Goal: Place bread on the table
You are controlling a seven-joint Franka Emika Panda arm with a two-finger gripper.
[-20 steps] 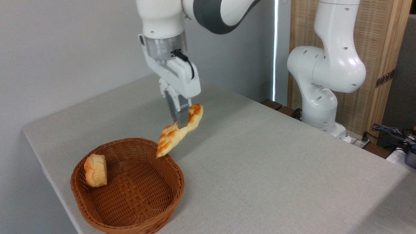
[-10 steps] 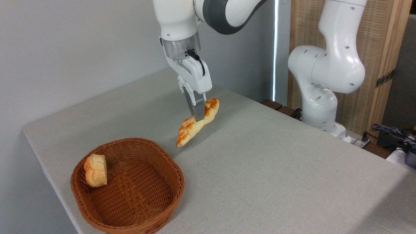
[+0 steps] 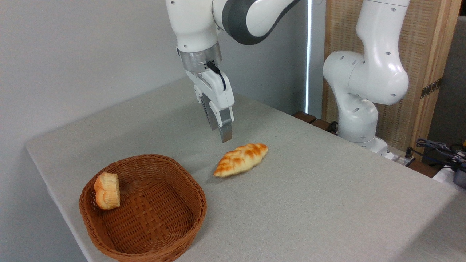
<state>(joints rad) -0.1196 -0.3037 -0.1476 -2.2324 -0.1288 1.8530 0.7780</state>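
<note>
One braided bread (image 3: 241, 159) lies flat on the table (image 3: 309, 203), just off the wicker basket (image 3: 145, 240) at its two o'clock. Gripper (image 3: 221, 133) hangs above at eleven o'clock, holding nothing; finger spread hard to tell. Small bun (image 3: 107, 190) leans inside the basket's nine o'clock wall.

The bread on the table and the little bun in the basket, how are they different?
The bread is long, braided and pointed; the bun is short, round and ridged. The bread lies flat on the table; the bun leans against the basket wall. Both are golden with toasted patches.
</note>
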